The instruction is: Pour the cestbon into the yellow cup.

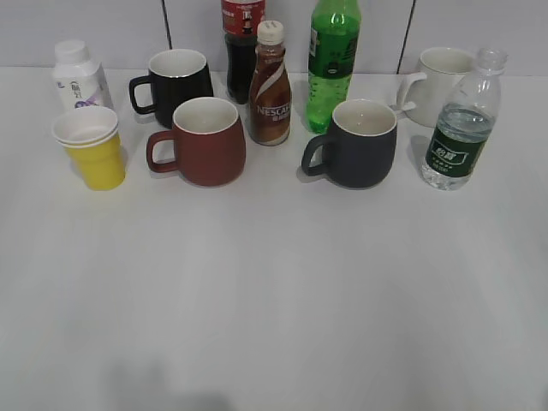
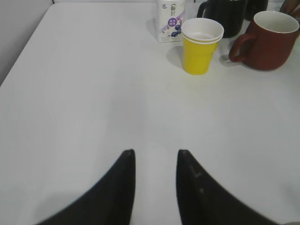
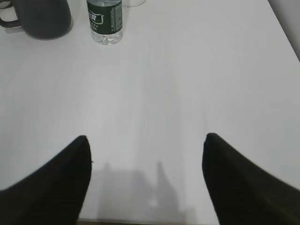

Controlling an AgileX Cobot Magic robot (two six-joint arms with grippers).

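The cestbon point(image 1: 461, 128), a small clear bottle with a dark green label, stands upright at the right of the table; it also shows at the top of the right wrist view point(image 3: 105, 21). The yellow cup point(image 1: 92, 147), with a white rim, stands at the left; it also shows in the left wrist view point(image 2: 200, 45). My left gripper point(image 2: 156, 152) is open and empty, well short of the cup. My right gripper point(image 3: 146, 137) is wide open and empty, well short of the bottle. Neither gripper shows in the exterior view.
A red mug point(image 1: 204, 141), black mug point(image 1: 176, 84), dark grey mug point(image 1: 359, 143) and white mug point(image 1: 438, 84) stand in the back rows. A Nescafe bottle point(image 1: 270, 86), green soda bottle point(image 1: 332, 62), cola bottle point(image 1: 242, 47) and white milk bottle point(image 1: 79, 77) stand among them.
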